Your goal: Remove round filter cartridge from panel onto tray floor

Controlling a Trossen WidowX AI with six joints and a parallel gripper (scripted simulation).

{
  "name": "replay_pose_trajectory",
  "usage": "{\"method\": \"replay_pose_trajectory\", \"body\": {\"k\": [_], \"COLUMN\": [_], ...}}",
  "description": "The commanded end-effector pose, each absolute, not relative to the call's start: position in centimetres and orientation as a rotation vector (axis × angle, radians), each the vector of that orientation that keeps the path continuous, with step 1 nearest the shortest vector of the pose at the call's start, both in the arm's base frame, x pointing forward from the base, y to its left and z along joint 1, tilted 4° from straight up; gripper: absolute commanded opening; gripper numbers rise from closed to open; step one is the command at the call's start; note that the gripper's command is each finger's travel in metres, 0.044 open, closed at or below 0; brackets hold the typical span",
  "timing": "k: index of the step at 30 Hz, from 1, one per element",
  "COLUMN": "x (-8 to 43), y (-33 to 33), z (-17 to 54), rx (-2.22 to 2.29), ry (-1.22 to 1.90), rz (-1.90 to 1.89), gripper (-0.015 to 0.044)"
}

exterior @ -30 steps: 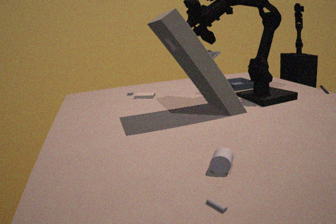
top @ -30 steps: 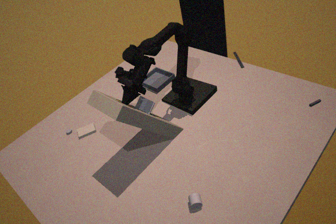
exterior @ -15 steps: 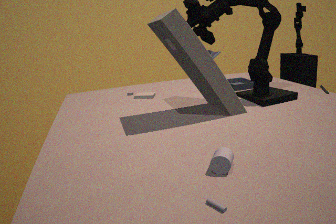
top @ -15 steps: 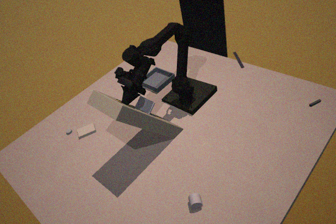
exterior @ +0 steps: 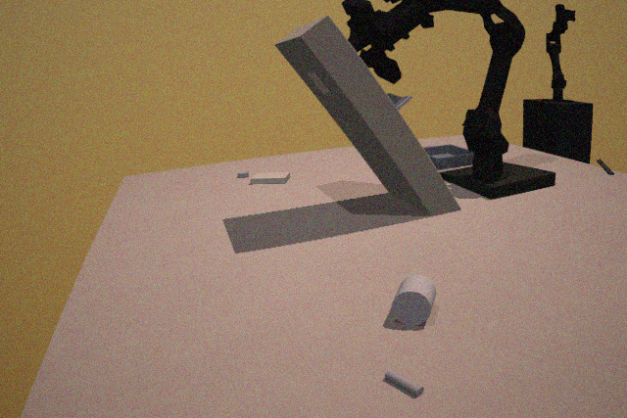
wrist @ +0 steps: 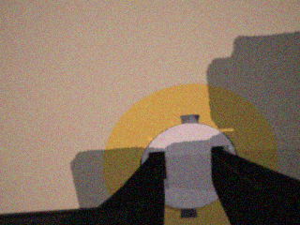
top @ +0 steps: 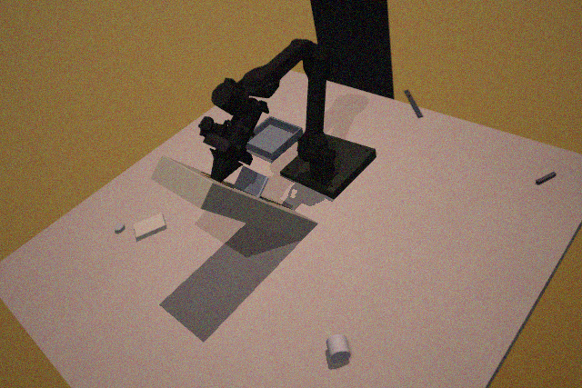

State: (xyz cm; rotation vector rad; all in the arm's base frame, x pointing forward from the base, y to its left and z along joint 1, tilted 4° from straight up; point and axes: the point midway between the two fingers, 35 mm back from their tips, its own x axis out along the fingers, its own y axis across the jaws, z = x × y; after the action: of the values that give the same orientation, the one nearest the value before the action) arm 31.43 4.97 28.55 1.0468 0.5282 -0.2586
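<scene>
The round grey filter cartridge (wrist: pixel 189 164) sits in the tilted grey service panel (exterior: pixel 364 115), ringed by a yellow disc (wrist: pixel 141 127). One narrow slot shows at its top edge (wrist: pixel 189 119) and one at its bottom edge (wrist: pixel 188 213). My gripper (wrist: pixel 184 158) is partly open, with its two dark fingers over the left and right of the cartridge face, not at the slots. I cannot tell whether they touch it. The top and exterior views show the gripper (top: pixel 220 174) (exterior: pixel 389 73) close to the panel's sloping face (top: pixel 187 182). The blue-grey tray (top: pixel 274 137) lies beside the arm's base.
A small blue-grey plate (top: pixel 251 181) sits next to the gripper. A white cylinder (top: pixel 338 348), a pale block (top: pixel 149 225) and a small stub (top: pixel 119 227) lie on the table. A dark tower (top: pixel 350 22) stands behind the arm. Two dark bars (top: pixel 413 103) (top: pixel 545 177) lie far right.
</scene>
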Motion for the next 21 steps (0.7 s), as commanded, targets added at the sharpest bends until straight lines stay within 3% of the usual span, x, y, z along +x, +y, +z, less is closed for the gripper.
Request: {"method": "replay_pose_trajectory", "body": {"k": [1, 21], "x": [32.21, 31.49], "y": [5.1, 4.97], "z": [28.05, 28.48], "rx": [1.041, 1.047], "ry": [0.533, 0.528], "rz": [-0.26, -0.257], "gripper": [0.0114, 0.01]}}
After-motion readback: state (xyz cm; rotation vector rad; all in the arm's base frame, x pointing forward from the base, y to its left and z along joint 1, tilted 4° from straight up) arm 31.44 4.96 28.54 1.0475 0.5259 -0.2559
